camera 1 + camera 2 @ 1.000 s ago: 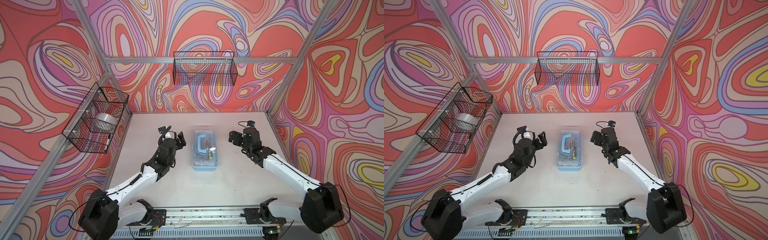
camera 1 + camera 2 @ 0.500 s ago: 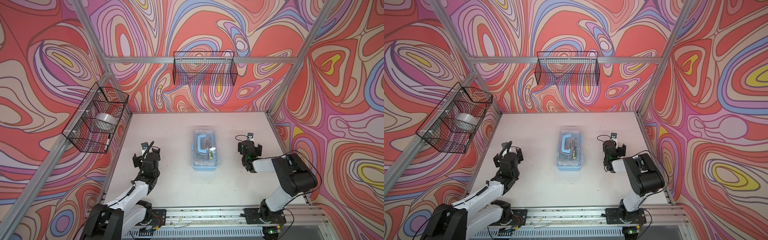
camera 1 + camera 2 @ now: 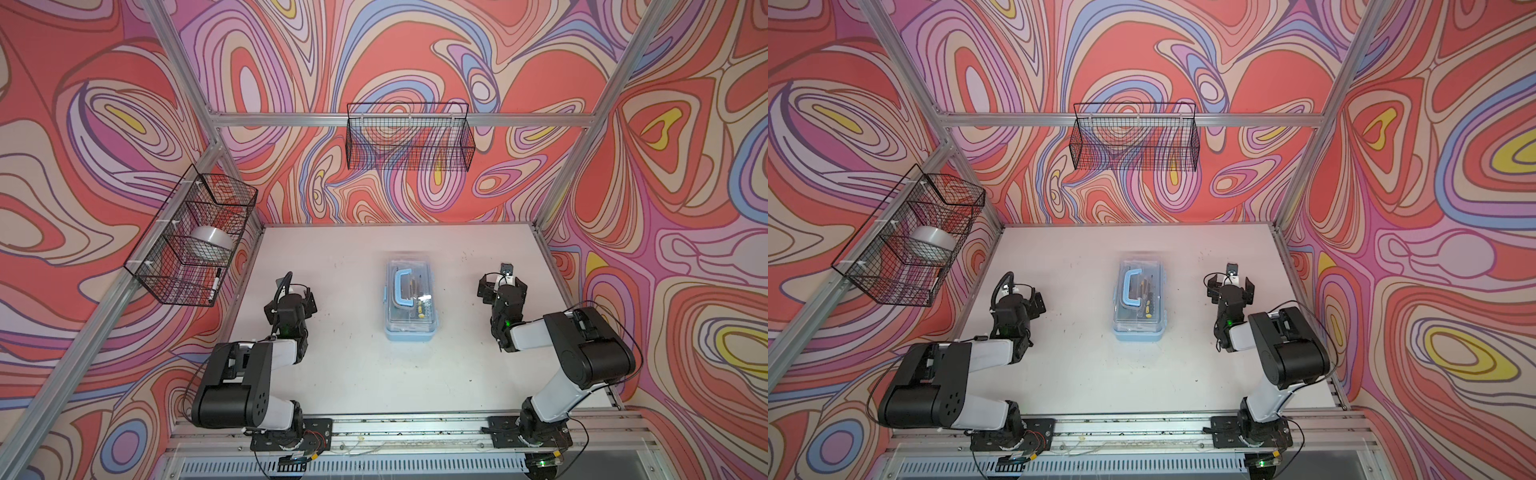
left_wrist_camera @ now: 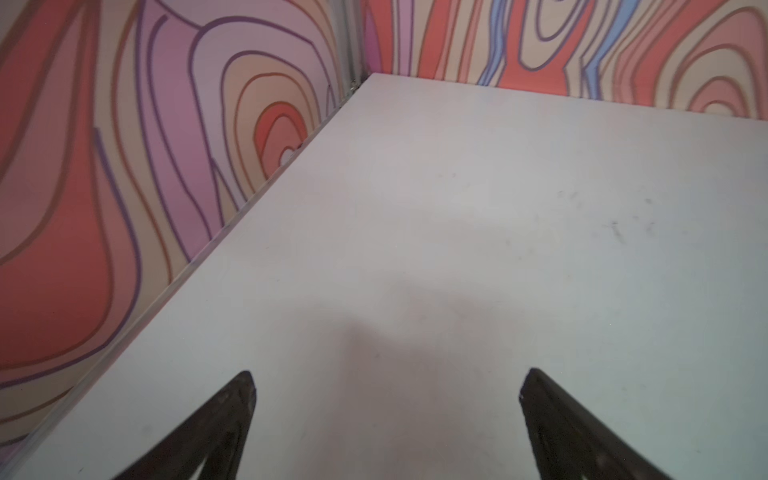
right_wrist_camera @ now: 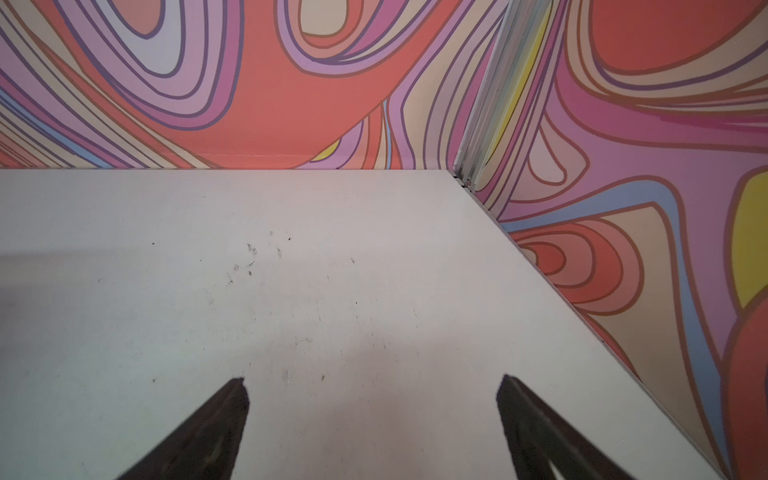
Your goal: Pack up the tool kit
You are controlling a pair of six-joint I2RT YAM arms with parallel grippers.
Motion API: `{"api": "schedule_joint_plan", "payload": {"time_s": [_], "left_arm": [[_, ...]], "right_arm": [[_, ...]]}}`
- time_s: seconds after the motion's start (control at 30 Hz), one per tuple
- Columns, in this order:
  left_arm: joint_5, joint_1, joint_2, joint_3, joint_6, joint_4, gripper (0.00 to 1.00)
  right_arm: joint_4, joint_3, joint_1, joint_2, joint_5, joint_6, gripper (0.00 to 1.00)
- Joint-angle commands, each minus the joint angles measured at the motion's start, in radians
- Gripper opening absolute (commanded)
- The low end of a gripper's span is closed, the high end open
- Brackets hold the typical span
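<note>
The tool kit (image 3: pixel 410 301) (image 3: pixel 1140 301) is a light-blue box lying in the middle of the white table, its clear lid down and its blue handle flat on top. Tools show through the lid. My left gripper (image 3: pixel 291 301) (image 3: pixel 1017 301) sits low over the table well to the left of the box, open and empty. My right gripper (image 3: pixel 503 286) (image 3: pixel 1230 286) sits well to the right of it, also open and empty. In the left wrist view the gripper (image 4: pixel 388 374) has only bare table between its fingers. The right wrist view shows the same for that gripper (image 5: pixel 372 379). The box is outside both wrist views.
A black wire basket (image 3: pixel 195 237) on the left wall holds a white bowl and a marker (image 3: pixel 216 284). Another wire basket (image 3: pixel 409 137) hangs on the back wall. Both arms' bases sit on the metal rail (image 3: pixel 415 428) at the front edge.
Both arms have drawn back from the box and folded toward the front. The left gripper moved left and nearer, the right gripper moved right. Both stayed open.
</note>
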Motion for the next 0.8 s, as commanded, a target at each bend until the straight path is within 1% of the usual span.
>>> {"api": "schedule_joint_plan", "payload": {"time_s": [0.0, 0.03, 0.07, 0.1, 0.13, 0.17, 0.23, 0.3, 0.33, 0.37, 0.4, 0.47, 0.53, 0.6, 0.67, 0.7, 0.77], "left_arm": [[0.117, -0.004, 0.090, -0.055, 0.060, 0.281, 1.00], [0.126, -0.012, 0.100, -0.066, 0.075, 0.298, 1.00], [0.115, -0.024, 0.050, -0.047, 0.068, 0.180, 1.00], [0.104, -0.030, 0.044, -0.039, 0.072, 0.166, 1.00], [0.099, -0.038, 0.089, -0.042, 0.096, 0.253, 1.00], [0.084, -0.057, 0.102, -0.037, 0.121, 0.252, 1.00], [0.072, -0.075, 0.066, 0.012, 0.118, 0.102, 1.00], [0.059, -0.069, 0.100, 0.007, 0.126, 0.166, 1.00], [0.037, -0.064, 0.086, 0.022, 0.104, 0.125, 1.00], [0.053, -0.050, 0.076, 0.031, 0.086, 0.078, 1.00], [0.062, -0.046, 0.077, 0.027, 0.083, 0.083, 1.00], [0.061, -0.045, 0.090, 0.017, 0.091, 0.130, 1.00], [0.062, -0.045, 0.081, 0.026, 0.085, 0.098, 1.00], [0.061, -0.045, 0.088, 0.018, 0.089, 0.123, 1.00], [0.061, -0.045, 0.084, 0.022, 0.084, 0.106, 1.00], [0.062, -0.045, 0.087, 0.022, 0.087, 0.116, 1.00], [0.061, -0.045, 0.085, 0.022, 0.086, 0.109, 1.00]], "right_arm": [[0.059, -0.034, -0.028, -0.017, -0.093, 0.021, 0.98], [0.093, -0.059, -0.046, -0.001, -0.117, 0.044, 0.98], [0.221, -0.074, -0.054, 0.061, -0.106, 0.034, 0.98], [0.210, -0.070, -0.039, 0.048, -0.093, 0.021, 0.98], [0.070, -0.032, -0.046, 0.023, -0.139, 0.037, 0.98], [0.046, -0.007, -0.060, 0.038, -0.158, 0.042, 0.98], [-0.012, 0.014, -0.081, 0.028, -0.190, 0.060, 0.98], [0.009, 0.010, -0.083, 0.031, -0.182, 0.057, 0.98], [0.014, 0.003, -0.084, 0.029, -0.174, 0.056, 0.98], [0.022, 0.008, -0.083, 0.036, -0.172, 0.057, 0.98], [-0.001, 0.012, -0.083, 0.031, -0.177, 0.063, 0.98], [0.015, 0.009, -0.083, 0.034, -0.169, 0.059, 0.98], [0.024, 0.006, -0.083, 0.034, -0.165, 0.057, 0.98], [0.004, 0.014, -0.083, 0.035, -0.175, 0.059, 0.98], [-0.003, 0.017, -0.084, 0.037, -0.177, 0.062, 0.98], [-0.015, 0.025, -0.084, 0.038, -0.182, 0.064, 0.98], [-0.070, 0.050, -0.112, 0.039, -0.245, 0.078, 0.98]]}}
